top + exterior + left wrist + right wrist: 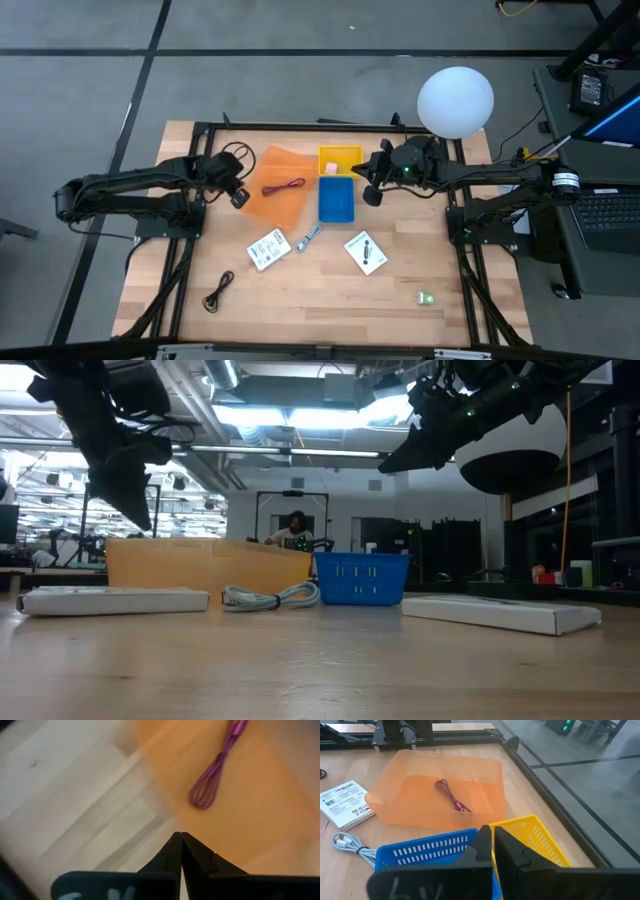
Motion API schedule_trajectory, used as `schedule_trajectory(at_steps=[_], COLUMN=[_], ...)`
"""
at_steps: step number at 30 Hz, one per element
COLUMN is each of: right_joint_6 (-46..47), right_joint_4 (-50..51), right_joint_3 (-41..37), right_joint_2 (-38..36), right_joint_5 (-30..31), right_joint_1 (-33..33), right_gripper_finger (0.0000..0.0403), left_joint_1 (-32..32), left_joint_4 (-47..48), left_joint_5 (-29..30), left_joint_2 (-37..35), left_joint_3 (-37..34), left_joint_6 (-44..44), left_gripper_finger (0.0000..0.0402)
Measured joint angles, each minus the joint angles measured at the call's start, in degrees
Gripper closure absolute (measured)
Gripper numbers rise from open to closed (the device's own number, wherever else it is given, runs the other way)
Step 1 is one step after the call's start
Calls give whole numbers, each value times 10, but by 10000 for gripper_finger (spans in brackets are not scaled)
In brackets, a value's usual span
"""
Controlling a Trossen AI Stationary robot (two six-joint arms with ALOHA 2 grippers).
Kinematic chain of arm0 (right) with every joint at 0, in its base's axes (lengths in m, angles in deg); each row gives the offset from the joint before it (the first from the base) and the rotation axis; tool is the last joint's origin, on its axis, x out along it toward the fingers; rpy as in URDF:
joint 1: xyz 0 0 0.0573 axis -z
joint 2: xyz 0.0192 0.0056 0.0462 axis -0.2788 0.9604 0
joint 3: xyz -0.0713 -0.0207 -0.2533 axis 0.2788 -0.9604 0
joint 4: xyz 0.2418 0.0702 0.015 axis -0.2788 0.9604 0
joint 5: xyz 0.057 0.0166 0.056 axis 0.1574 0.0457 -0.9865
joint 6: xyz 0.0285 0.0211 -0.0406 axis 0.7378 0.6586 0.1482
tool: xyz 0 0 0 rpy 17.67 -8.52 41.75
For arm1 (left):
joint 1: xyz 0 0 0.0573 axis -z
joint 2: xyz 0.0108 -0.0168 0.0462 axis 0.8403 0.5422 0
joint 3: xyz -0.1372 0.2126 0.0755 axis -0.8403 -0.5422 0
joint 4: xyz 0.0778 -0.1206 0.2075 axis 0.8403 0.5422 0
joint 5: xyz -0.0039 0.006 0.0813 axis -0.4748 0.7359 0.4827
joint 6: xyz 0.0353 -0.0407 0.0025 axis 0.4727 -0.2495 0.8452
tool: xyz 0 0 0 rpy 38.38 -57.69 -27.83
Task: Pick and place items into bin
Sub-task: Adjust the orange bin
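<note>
The items lie scattered over the counter: a white card and a second white card near the middle, a pale cable-like tool between them, a black cable coiled toward the near left corner, and a tiny green piece off to the right. A red cable already rests inside the orange bin, and something pink sits in the yellow basket beside the blue basket.

The cards look light, flat and stiff, more like thin boxes seen from table height; I'd judge they want a pinch across one edge, since they hug the wood. The black cable seems limp and springy, best taken at its bundled middle so the loops don't trail. The green piece is small enough to skid away or slip out of a grip.

The left pincer hangs over the orange bin's left rim, its fingers pressed together on nothing. The right pincer hovers above the blue and yellow baskets, likewise closed and empty.
</note>
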Motion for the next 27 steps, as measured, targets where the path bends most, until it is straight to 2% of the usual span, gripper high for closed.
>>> schedule_trajectory(at_steps=[10,19,27], right_joint_6=[0,0,0], right_joint_4=[0,0,0], right_joint_3=[0,0,0], right_joint_2=[0,0,0], right_joint_5=[0,0,0], right_joint_1=[0,0,0], right_gripper_finger=[398,398,399], left_joint_1=[0,1,1], left_joint_4=[21,-7,-75], left_joint_5=[-2,-48,-98], left_joint_2=[65,149,171], left_joint_3=[0,0,0], left_joint_6=[-59,-44,-14], left_gripper_finger=[400,399,399])
